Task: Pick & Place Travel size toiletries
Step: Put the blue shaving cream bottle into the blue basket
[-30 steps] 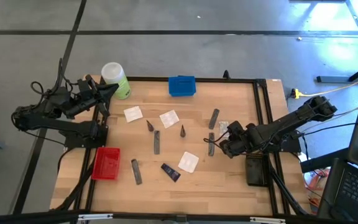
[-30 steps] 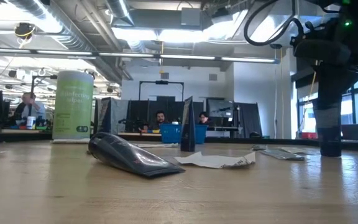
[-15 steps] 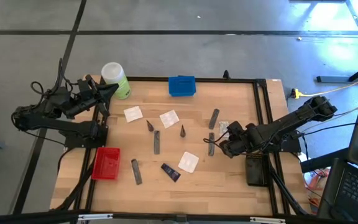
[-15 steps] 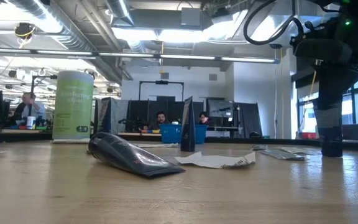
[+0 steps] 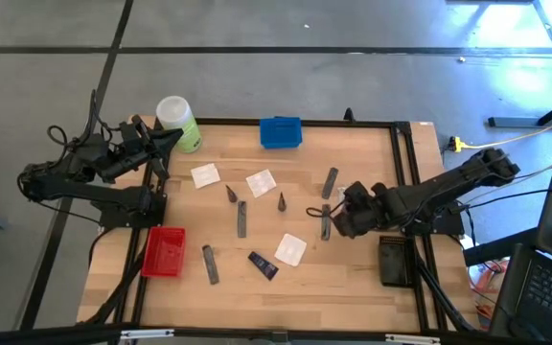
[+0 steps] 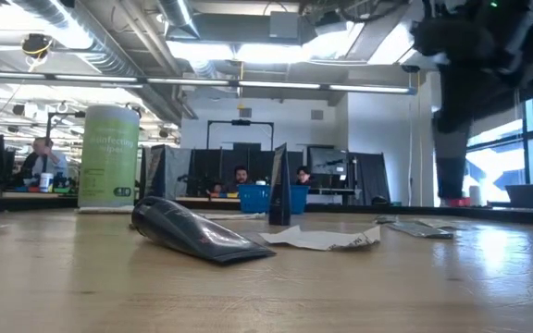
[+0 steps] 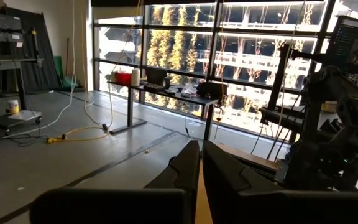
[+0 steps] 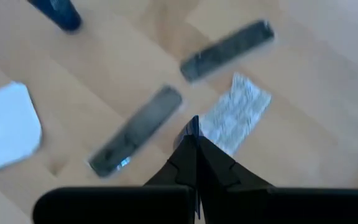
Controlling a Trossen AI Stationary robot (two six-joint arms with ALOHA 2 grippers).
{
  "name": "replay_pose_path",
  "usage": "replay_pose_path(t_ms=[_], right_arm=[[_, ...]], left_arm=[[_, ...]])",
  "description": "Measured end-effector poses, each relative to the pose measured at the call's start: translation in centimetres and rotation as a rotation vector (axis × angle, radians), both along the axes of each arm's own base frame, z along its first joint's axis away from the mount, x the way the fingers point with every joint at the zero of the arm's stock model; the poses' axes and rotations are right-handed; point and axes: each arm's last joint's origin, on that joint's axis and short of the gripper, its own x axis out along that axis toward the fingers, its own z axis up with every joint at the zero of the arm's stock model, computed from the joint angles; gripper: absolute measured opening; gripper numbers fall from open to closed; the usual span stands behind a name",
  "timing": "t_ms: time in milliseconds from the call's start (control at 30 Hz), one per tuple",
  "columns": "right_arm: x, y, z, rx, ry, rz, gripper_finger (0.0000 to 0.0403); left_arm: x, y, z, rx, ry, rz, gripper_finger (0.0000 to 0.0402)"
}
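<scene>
Above table | right gripper (image 8: 194, 140) pinched on something thin, maybe blurred packet | left gripper (image 7: 201, 163) closed

the table (image 5: 353, 278) was pale, smooth wood with visible grain; the grey tubes (image 5: 241, 218) looked like matt foil, the white sachets (image 5: 290, 249) papery, the red tray (image 5: 164, 251) plastic

toiletries (image 5: 241, 218) lie scattered mid-table (image 5: 353, 278), a tray (image 5: 280, 132) at the far edge, another tray (image 5: 164, 251) front-left.
</scene>
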Motion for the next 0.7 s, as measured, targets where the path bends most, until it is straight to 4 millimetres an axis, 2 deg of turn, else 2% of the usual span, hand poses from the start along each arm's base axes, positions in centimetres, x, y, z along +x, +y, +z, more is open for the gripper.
replay_pose_path(t_ms=[267, 700], right_arm=[[2.5, -2.6, 2.5, -0.057, -0.092, 0.070, 0.0002], [5.9, -9.2, 5.1, -0.128, -0.288, 0.178, 0.0002]], left_arm=[[0.0, 0.0, 0.0, 0.000, 0.000, 0.000, 0.0015], [0.0, 0.0, 0.0, 0.000, 0.000, 0.000, 0.0015]])
